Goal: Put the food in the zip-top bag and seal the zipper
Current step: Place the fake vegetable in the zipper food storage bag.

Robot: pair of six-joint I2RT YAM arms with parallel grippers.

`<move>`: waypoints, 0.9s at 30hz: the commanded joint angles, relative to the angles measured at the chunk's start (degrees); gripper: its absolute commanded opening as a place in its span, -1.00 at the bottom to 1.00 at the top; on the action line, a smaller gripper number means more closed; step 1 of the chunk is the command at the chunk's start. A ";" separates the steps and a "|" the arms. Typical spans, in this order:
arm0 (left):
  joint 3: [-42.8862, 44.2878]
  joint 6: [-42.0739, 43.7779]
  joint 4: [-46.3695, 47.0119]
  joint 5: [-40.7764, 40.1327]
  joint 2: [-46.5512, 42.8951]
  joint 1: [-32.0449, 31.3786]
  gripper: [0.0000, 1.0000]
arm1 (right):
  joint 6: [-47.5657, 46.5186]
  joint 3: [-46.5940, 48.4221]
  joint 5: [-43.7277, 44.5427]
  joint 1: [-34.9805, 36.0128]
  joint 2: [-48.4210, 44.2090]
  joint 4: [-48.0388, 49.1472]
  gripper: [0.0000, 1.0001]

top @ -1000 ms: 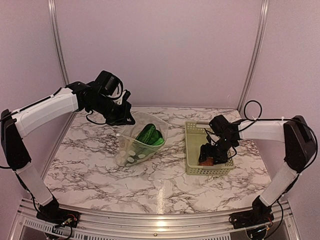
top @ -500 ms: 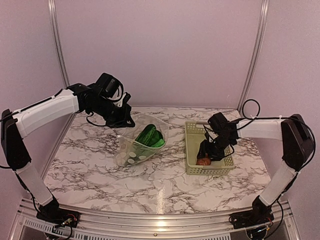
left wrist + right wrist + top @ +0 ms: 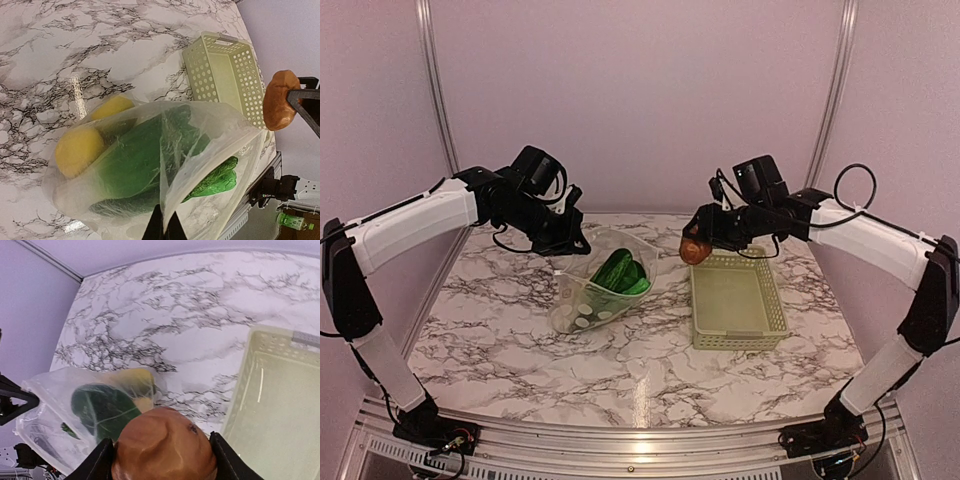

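The clear zip-top bag (image 3: 600,285) lies on the marble table with its mouth lifted; green produce (image 3: 618,270) and yellow pieces (image 3: 80,149) sit inside. My left gripper (image 3: 572,240) is shut on the bag's upper mouth edge, also in the left wrist view (image 3: 164,229). My right gripper (image 3: 696,242) is shut on the brown round item (image 3: 694,250) and holds it in the air between the bag and the basket. The item is at the bottom middle of the right wrist view (image 3: 165,446) and shows in the left wrist view (image 3: 279,99).
The pale green slotted basket (image 3: 760,330) stands right of the bag and looks empty; it also shows in the left wrist view (image 3: 225,75) and right wrist view (image 3: 280,400). Purple walls enclose the table.
My right gripper has lifted the brown round item out of the basket and carried it up and left toward the bag. The left arm and bag have stayed put.
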 commanded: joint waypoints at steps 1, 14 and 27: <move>0.86 -0.33 0.07 0.96 0.29 -0.12 -0.97 | -0.07 9.51 0.35 6.70 3.36 4.92 -0.10; 0.91 -3.31 -1.61 0.36 -4.26 -0.17 -0.96 | 0.31 22.13 1.16 19.33 15.46 13.76 -0.17; 0.97 -3.98 -4.36 -1.84 -6.62 -0.08 -0.96 | 3.55 22.47 8.14 23.59 17.79 15.61 -0.21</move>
